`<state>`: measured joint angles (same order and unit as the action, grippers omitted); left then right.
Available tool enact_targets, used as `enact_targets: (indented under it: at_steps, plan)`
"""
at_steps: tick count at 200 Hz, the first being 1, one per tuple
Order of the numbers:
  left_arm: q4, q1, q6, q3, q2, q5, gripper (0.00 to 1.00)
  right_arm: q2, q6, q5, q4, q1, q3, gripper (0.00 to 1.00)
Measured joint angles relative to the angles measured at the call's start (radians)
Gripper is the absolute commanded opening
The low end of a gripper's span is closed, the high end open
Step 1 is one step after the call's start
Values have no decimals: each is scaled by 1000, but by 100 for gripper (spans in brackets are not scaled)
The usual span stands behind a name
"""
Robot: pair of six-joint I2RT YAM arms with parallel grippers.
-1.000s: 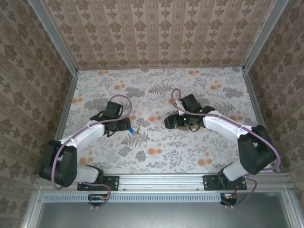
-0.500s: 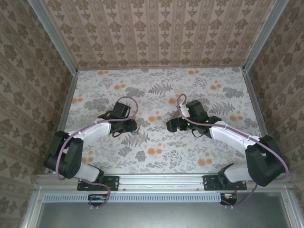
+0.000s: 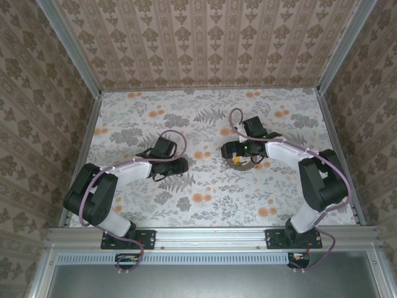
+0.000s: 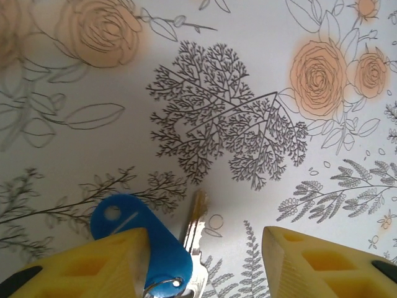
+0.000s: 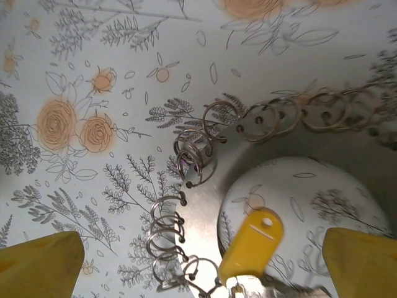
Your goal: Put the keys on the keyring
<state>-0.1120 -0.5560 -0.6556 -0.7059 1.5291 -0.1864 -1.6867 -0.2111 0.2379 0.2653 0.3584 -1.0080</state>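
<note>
The left end effector hangs low over the flowered bench, its yellow fingers about half spread. The key with the blue head sits in the gap, its head against the finger at the lower left of the wrist view and its silvery blade pointing away. A small wire loop threads the head. Nothing is clamped across the gap.

The right end effector is spread wide above the keyring, a flat grey metal ring with small wire rings along its edge, that curves between its fingers. Just beside the wire rings, a yellow key tag lies on the flat grey ring. The two end effectors are well apart on the bench.
</note>
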Motion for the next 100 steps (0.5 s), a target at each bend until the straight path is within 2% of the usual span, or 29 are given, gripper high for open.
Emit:
enact_targets:
  at_steps: [43, 100]
  plan:
    - [105, 1, -23, 62, -29, -64, 54, -105, 0, 34, 38, 27, -69, 100]
    - [85, 41, -19, 114, -112, -66, 57, -167, -1, 40, 58, 88, -130, 100]
